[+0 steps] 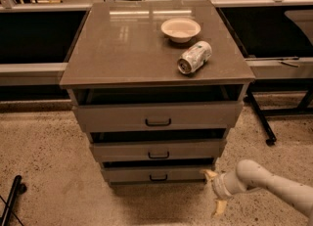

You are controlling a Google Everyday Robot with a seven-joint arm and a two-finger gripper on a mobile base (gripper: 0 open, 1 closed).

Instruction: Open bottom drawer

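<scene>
- Fingers: spread wide, one tan tip above the other, nothing between them. They're holding nothing.
- The upper tip sits right at the right-hand end of the bottom drawer's front. I can't tell if it's touching or just beside it. The lower tip hangs over bare floor.
- Gripper is low down at the cabinet's front right corner, and the white arm runs off to the lower right.
- Bottom drawer: lowest of the three, directly left of the fingers. There's a dark gap above its front, so it may be slightly ajar, but it's definitely not pulled out.
- Handle: a small black bar in the middle of that front with its long axis running left-right. It's well to the left of the fingers and about level with the upper tip.
- My read is the whole move depends on sliding left along the front to get to the bar. Since the fingers are stacked vertically, they should fit over a horizontal bar fine.
- Middle drawer is directly above, so going too high risks grabbing the wrong handle.
- Up on the tabletop there's a bowl and a can lying on its side. A hard yank might set the can rolling.
</scene>
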